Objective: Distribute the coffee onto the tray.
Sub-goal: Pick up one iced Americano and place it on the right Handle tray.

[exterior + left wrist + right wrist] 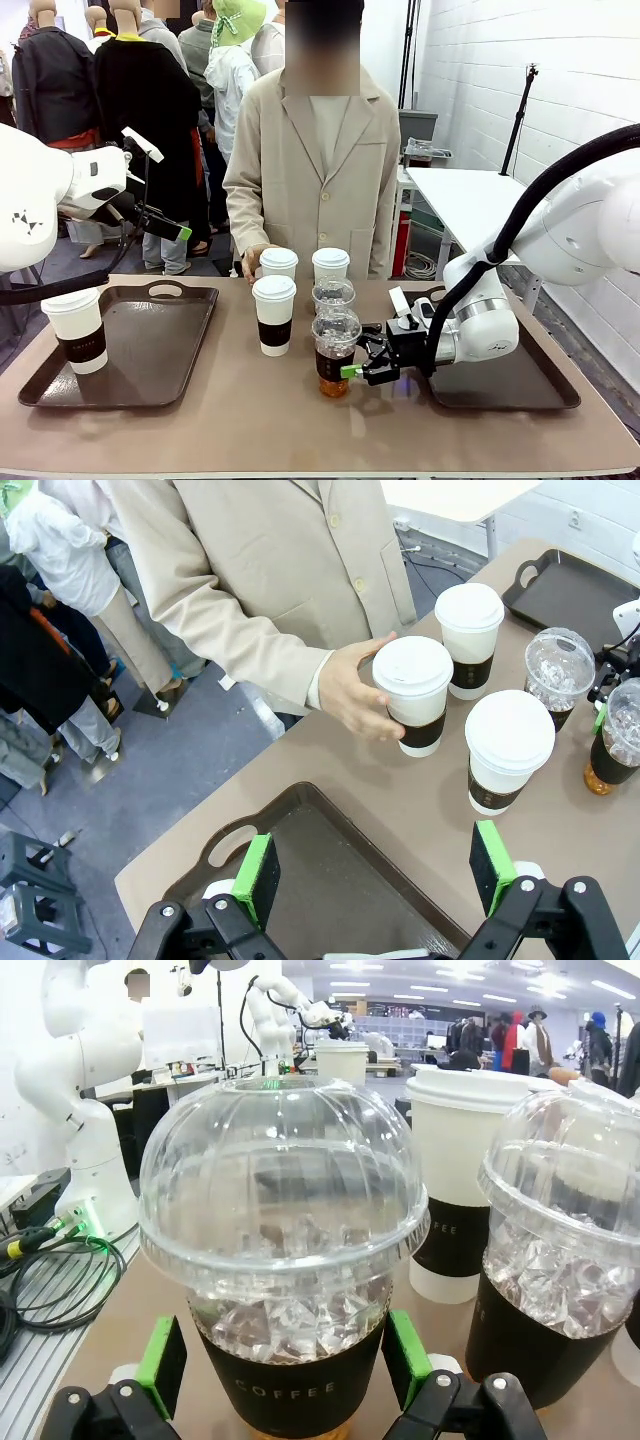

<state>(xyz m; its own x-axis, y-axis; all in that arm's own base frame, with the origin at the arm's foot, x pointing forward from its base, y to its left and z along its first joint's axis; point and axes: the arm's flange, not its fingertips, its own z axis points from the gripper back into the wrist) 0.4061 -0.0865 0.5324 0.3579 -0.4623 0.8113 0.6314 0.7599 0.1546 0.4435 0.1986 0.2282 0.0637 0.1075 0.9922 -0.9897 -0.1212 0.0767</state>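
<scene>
Clear dome-lidded coffee cup [285,1260] stands inside the open right tool [285,1358]; left tool [375,875] open, empty. One white paper cup [77,328] occupies the dark brown tray [160,340]; three wait untrayed.

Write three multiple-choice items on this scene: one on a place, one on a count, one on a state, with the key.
1. Where on the left tray does the white cup stand? A) near-left corner B) far-right corner C) middle
2. How many clear dome-lidded cups stand on the table? A) one B) two C) four
3. How are the jaws of the right gripper? A) shut on nothing B) open around the nearer dome-lidded cup C) shut on a white cup
Key: 1 A, it stands at that corner in the front view; 2 B, two domes show there; 3 B, the green pads stand apart beside its sleeve.
</scene>
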